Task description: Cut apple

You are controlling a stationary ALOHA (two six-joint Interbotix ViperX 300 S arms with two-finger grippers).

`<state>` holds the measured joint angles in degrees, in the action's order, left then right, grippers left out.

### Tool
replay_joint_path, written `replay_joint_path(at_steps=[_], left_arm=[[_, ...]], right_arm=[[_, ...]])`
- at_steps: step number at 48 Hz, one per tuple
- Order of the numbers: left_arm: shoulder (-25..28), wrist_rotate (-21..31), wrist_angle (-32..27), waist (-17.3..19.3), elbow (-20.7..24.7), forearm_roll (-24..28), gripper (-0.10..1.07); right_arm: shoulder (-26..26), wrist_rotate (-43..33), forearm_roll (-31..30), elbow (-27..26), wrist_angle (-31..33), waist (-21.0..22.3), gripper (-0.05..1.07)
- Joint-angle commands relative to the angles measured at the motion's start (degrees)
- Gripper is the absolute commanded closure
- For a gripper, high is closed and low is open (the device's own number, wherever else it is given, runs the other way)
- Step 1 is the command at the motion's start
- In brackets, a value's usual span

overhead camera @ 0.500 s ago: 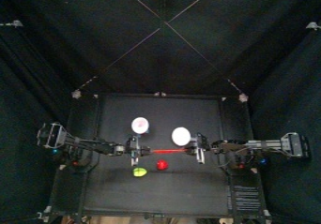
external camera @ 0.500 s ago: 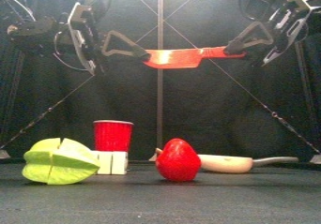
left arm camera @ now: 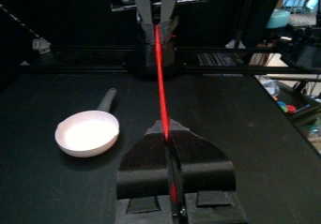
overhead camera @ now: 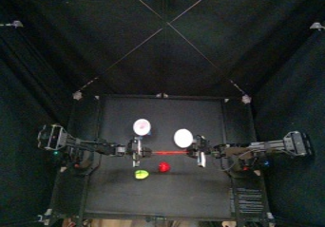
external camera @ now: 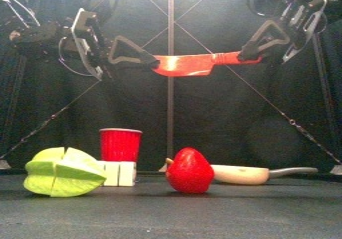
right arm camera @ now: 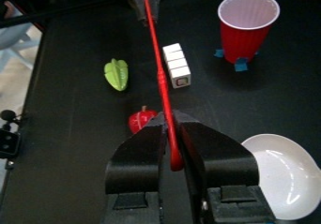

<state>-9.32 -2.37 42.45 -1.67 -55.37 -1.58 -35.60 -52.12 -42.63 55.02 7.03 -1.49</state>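
Holding the red knife (external camera: 198, 61) level between them, high above the counter (overhead camera: 191, 188), the left pincer (external camera: 131, 51) and right pincer (external camera: 262, 47) each pinched one end, while the apple (external camera: 190, 171) sat whole and uncut near the counter's middle.

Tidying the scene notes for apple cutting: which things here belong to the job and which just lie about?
Job: small red apple; flat red knife, held aloft by left gripper and right gripper.

Lying about: yellow-green fruit; red plastic cup; white cubes; white frying pan.
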Motion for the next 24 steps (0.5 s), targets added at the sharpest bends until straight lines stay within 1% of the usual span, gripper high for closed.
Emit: replay_joint_path(at_steps=[1, 6, 9, 19, 22, 24], left_arm=[[-1.58, -2.37, -0.97, -0.53, 1.05, 0.53, 0.83], [-2.11, -5.98, -2.64, -1.41, 1.05, -0.44, 0.83], [-2.37, -7.91, -3.87, -2.81, 1.05, -1.85, 0.83], [-2.02, -13.71, -6.77, -6.59, 1.23, -11.43, 0.83], [-1.76, -15.73, -7.38, -7.47, 1.23, -13.45, 0.83], [-1.76, -17.14, -7.38, -8.09, 1.23, -14.77, 0.83]], right_arm=[[-0.26, 0.09, -0.88, -2.02, 3.78, -2.9, 0.53], [-0.09, -0.44, -2.2, -1.85, 4.04, -5.8, 0.53], [0.35, -0.53, -2.2, -1.49, 4.31, -6.59, 0.53], [3.34, -0.62, 0.18, -1.76, 5.45, -7.29, 0.53], [4.39, -0.62, 1.41, -2.55, 7.47, -7.56, 0.53], [5.19, -0.62, 2.11, -3.52, 10.2, -8.09, 0.53]])
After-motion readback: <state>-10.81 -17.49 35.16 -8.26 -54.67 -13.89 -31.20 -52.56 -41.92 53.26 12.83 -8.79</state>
